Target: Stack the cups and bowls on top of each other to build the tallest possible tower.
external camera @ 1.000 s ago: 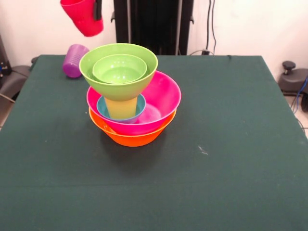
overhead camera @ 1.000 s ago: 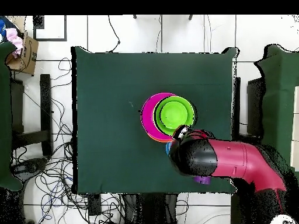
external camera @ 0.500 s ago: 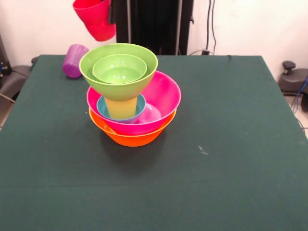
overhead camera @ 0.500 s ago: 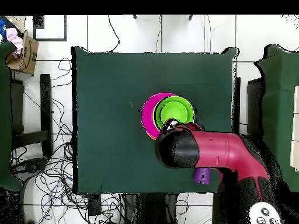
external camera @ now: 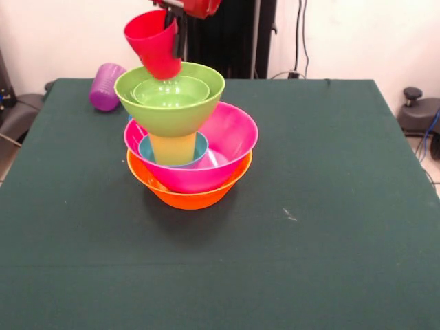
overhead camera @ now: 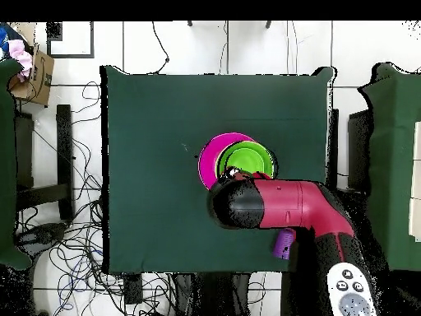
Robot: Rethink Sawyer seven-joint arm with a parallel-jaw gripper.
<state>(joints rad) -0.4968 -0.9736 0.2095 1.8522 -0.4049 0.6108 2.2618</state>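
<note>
A: One red cup (external camera: 154, 42), tilted, hangs at upper left of frame, just over the green bowls' (external camera: 170, 96) rim atop the tower (external camera: 189, 148). Gripper (external camera: 180, 31) clamped on its wall.

B: Purple cup (external camera: 105, 86)?

A: Lying on the table (external camera: 309, 240), upper left, apart from the tower.

B: Advice?

A: Level the cup, centre it over the small green bowl (external camera: 172, 91), lower gently; the yellow cup (external camera: 172, 148) beneath looks a narrow support.
</note>
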